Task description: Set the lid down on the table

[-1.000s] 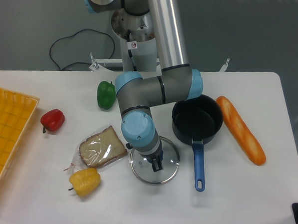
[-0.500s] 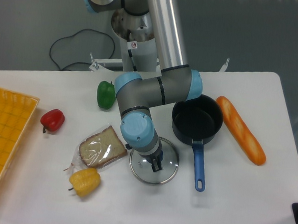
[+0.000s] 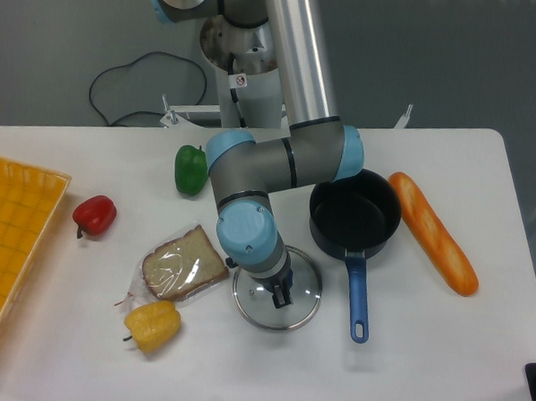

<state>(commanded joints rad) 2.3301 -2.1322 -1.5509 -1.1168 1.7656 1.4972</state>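
The lid [image 3: 302, 297], round clear glass with a silver rim, lies flat on the white table [image 3: 422, 352] in front of the saucepan. My gripper [image 3: 281, 295] points straight down over the lid's centre. Its dark fingers [image 3: 282, 300] stand close together there and hide the knob, so they look shut on it. The blue wrist joint [image 3: 246, 237] sits just above and left of the lid.
The dark saucepan [image 3: 354, 214] with its blue handle [image 3: 357, 295] stands right of the lid. A baguette [image 3: 433, 232] lies further right. Bagged bread [image 3: 184, 263], a yellow pepper [image 3: 152, 326], a red pepper [image 3: 95, 215] and a green pepper [image 3: 190, 169] lie left. A yellow mesh tray [image 3: 10, 241] is at the left edge.
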